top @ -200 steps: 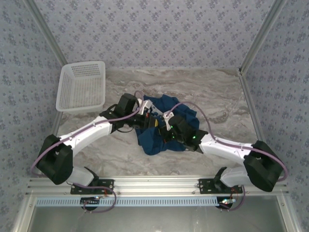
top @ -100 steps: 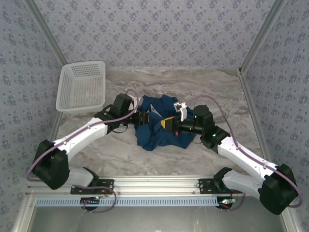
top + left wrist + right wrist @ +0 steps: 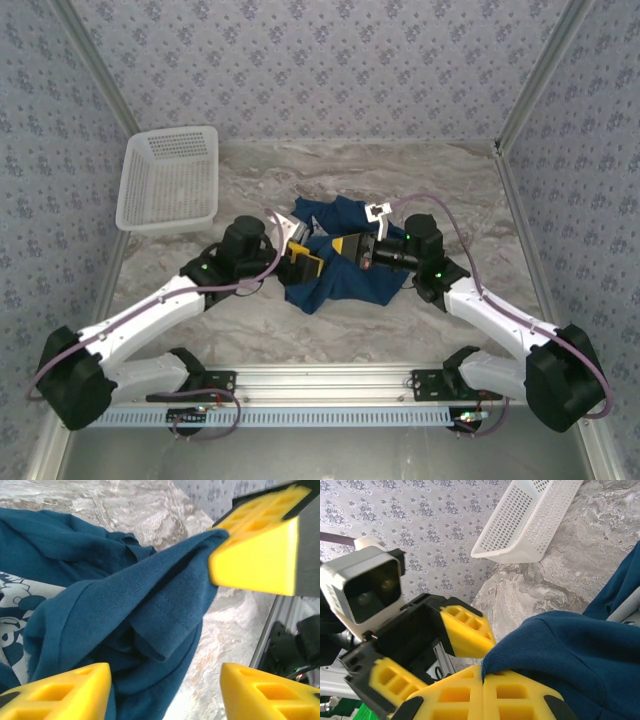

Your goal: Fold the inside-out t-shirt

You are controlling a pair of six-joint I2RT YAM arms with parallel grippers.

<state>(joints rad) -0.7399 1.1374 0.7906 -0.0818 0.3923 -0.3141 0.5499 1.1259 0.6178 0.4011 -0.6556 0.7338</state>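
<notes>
The inside-out t-shirt lies crumpled in a dark blue heap at the table's middle, and a whitish print shows on it in the left wrist view. My right gripper is shut on a folded edge of the shirt, its yellow fingers pressed together around the cloth. My left gripper faces it from the left, open, with its fingers apart and nothing pinched. Blue cloth hangs in front of the left jaws. The right gripper's yellow fingers pinch that cloth's top corner.
A white lattice basket stands at the table's back left, also seen in the right wrist view. Aluminium frame posts and patterned walls close in the table. Bare marble tabletop lies behind and to the right of the shirt.
My left gripper has opened, let go of the shirt and risen a little. The right arm has moved straight up, still shut on the cloth's edge.
</notes>
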